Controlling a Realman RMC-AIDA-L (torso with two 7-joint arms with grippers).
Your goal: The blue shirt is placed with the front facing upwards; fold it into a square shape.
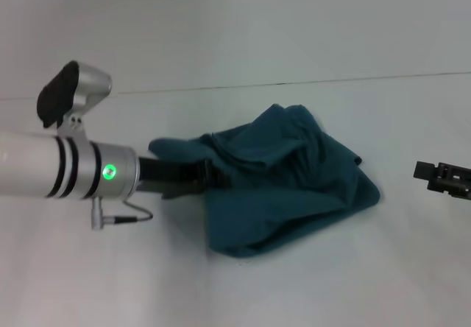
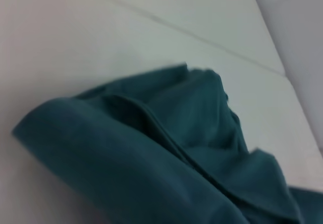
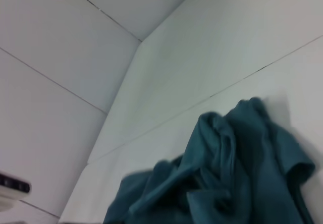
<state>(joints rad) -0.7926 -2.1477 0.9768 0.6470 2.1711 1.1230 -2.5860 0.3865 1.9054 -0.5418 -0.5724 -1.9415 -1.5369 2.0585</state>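
Note:
The blue shirt (image 1: pixel 287 183) lies crumpled in a loose heap in the middle of the white table, plain teal folds showing and no print in sight. My left arm reaches in from the left, and my left gripper (image 1: pixel 208 176) is pushed into the heap's left side, its tip showing on top of the cloth. The left wrist view is filled by bunched folds of the shirt (image 2: pixel 166 153) close up. My right gripper (image 1: pixel 444 177) hovers at the table's right edge, clear of the cloth. From the right wrist the shirt (image 3: pixel 237 173) shows as a rumpled mound.
The white table (image 1: pixel 235 283) runs bare around the heap. A thin dark seam (image 1: pixel 294 82) crosses its far side where two white table panels meet. A cable loop (image 1: pixel 125 215) hangs under my left wrist.

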